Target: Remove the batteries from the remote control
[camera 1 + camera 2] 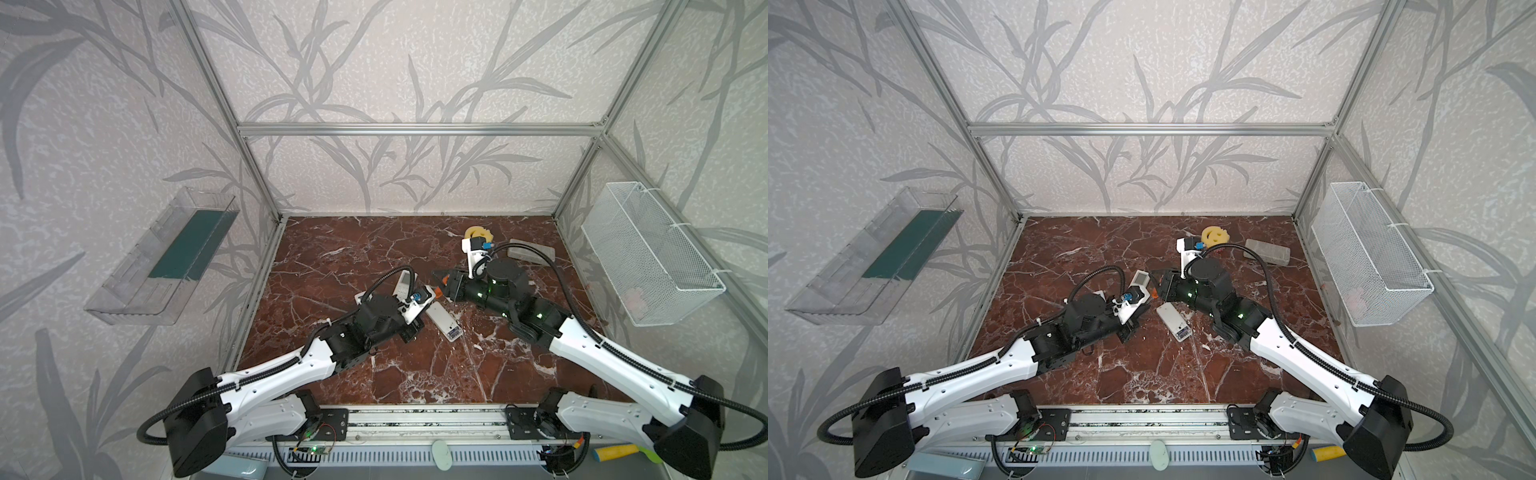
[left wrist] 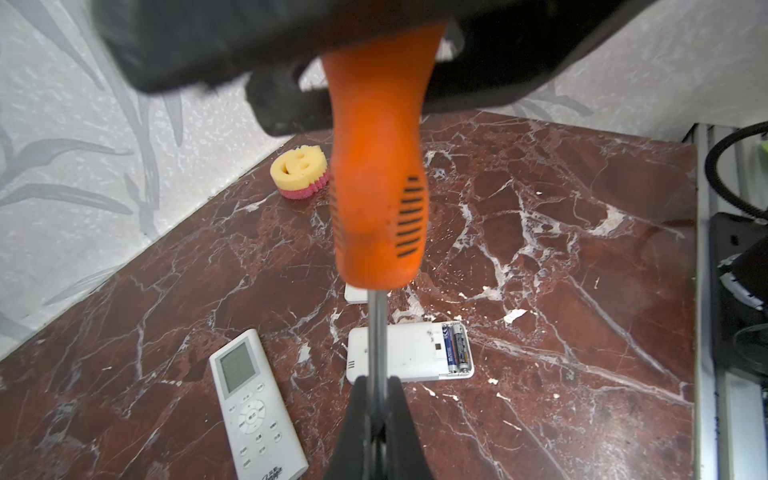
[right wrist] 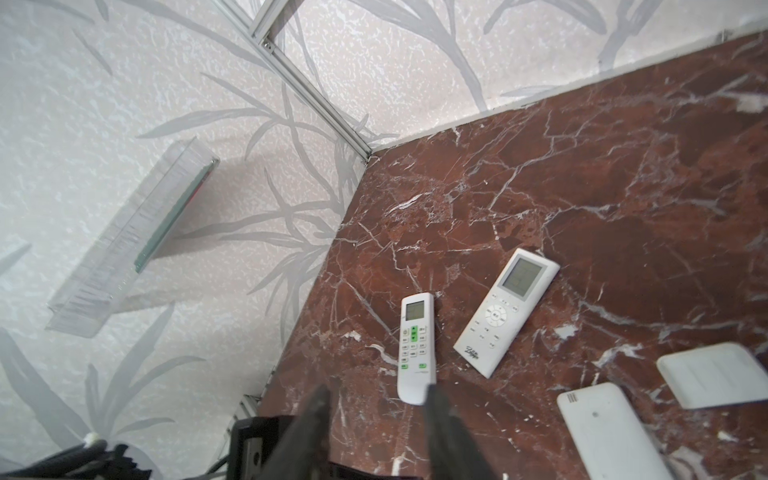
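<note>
A white remote control (image 2: 409,353) lies face down mid-table, seen in both top views (image 1: 444,321) (image 1: 1173,321). Its end compartment is uncovered, and two batteries (image 2: 455,348) lie in it side by side, one dark blue and one silvery grey. My left gripper (image 2: 376,382) (image 1: 432,296) is shut on the metal shaft of an orange-handled screwdriver (image 2: 376,174). The handle end reaches under my right gripper (image 1: 440,277). In the right wrist view the right gripper (image 3: 376,403) has its jaws apart, with only table showing between them. A square white cover (image 3: 706,374) lies beside the remote.
Two more white remotes (image 3: 505,311) (image 3: 415,345) lie face up left of centre. A yellow smiley sponge (image 1: 478,232) and a grey block (image 1: 532,250) sit at the back right. A wire basket (image 1: 648,253) hangs on the right wall and a clear tray (image 1: 166,257) on the left wall.
</note>
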### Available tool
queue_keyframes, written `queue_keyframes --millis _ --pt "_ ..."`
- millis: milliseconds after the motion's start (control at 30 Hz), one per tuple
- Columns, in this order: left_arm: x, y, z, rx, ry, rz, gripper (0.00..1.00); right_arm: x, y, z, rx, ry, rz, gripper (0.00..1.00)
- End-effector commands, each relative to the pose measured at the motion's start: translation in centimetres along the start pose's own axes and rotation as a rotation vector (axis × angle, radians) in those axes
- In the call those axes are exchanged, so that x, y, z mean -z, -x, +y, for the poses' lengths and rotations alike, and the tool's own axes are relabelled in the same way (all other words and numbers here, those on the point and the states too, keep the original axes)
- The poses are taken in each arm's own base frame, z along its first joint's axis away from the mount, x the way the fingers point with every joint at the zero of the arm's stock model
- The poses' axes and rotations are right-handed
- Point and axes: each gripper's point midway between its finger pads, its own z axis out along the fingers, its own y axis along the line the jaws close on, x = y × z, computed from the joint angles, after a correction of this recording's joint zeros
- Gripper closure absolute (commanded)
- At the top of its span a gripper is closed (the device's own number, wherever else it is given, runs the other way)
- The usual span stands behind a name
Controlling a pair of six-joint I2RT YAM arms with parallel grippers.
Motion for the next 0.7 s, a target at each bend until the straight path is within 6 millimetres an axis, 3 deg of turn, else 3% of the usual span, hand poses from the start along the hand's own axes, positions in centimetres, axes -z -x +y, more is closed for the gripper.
queue_keyframes --millis 0,33,133,200,400,667 --pt "0.1 1.9 0.5 -0.067 0.031 -0.038 1.0 0.3 0.4 1.3 0.013 0.046 0.01 0.92" --pt "0.1 1.7 0.5 -0.06 0.034 -0.034 0.96 0.5 0.4 1.2 0.031 0.044 0.007 0.99" --pt "0.4 1.6 0.7 0.009 0.048 -0.039 0.47 1.4 0.5 0.5 0.132 0.001 -0.006 1.0" --pt "0.6 1.4 1.1 0.102 0.067 -0.045 0.32 2.2 0.4 -1.2 0.238 -0.087 -0.002 1.0" --pt "0.0 -1.4 0.4 0.445 0.045 0.06 0.29 3.6 -0.8 -5.8 0.541 -0.268 0.026 1.0" --pt "-4.7 -6.6 -2.0 0.836 0.008 0.234 0.39 1.9 -2.8 -8.6 0.714 -0.316 0.074 1.0"
